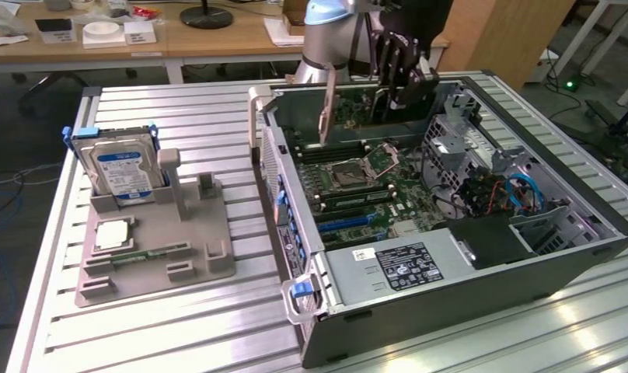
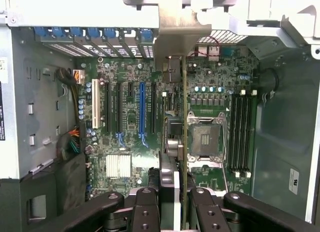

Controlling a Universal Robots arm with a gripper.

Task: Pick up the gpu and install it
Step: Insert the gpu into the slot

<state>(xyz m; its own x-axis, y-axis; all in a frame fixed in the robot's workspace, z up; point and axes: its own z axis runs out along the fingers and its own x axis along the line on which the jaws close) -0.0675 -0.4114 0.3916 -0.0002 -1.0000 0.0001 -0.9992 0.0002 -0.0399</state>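
My gripper (image 1: 401, 92) hangs over the back part of the open computer case (image 1: 563, 268), shut on the gpu (image 1: 357, 109). I hold the card on edge above the motherboard (image 1: 392, 194), its silver bracket (image 1: 326, 113) pointing down toward the case's rear wall. In the wrist view the gpu (image 2: 184, 142) is edge-on, running from my gripper (image 2: 172, 204) to the bracket (image 2: 176, 42). My fingers (image 2: 145, 207) press it from both sides. The card hovers beside the blue expansion slot (image 2: 142, 112) and touches no slot.
A grey fixture (image 1: 190, 268) at the exterior view's left holds a silver hard drive (image 1: 122, 167), a CPU chip (image 1: 112, 233) and a memory stick (image 1: 148, 254). Inside the case are the CPU socket (image 1: 353, 172), power supply (image 1: 397, 264) and cables (image 1: 500, 194).
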